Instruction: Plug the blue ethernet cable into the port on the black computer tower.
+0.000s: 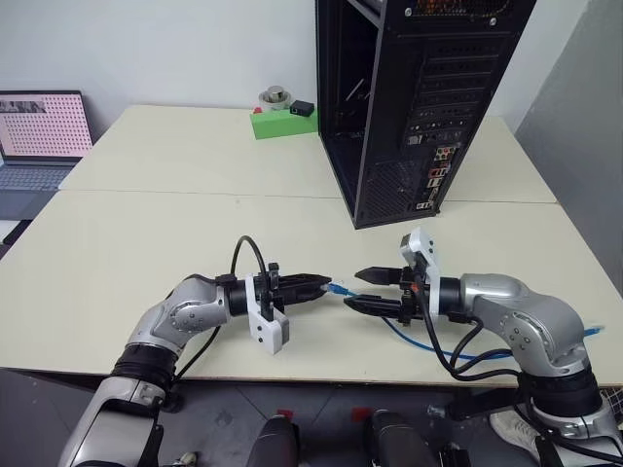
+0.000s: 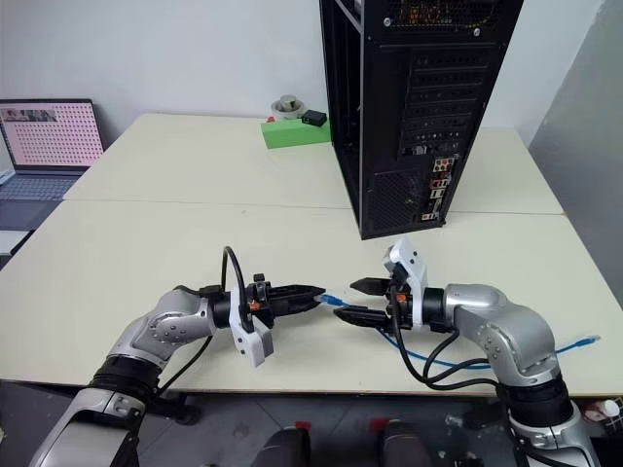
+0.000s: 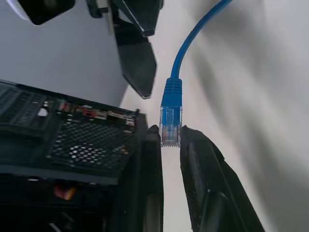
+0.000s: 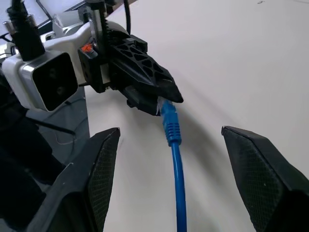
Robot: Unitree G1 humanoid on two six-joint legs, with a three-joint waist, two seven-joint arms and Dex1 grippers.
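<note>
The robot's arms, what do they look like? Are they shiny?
Yes. Both arms are shiny silver metal with black bands at the joints. Each ends in a gripper, left and right, with two pointed black fingers covered in a fine grid pattern. A white camera block sits at each wrist, and black cables loop along the arms.

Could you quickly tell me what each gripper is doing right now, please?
Left gripper: closed, holding the plug end of the blue ethernet cable.
Right gripper: open, holding nothing.

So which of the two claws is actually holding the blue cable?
The left gripper: shut on the blue ethernet cable's clear plug. The right gripper stands open around the cord.
</note>
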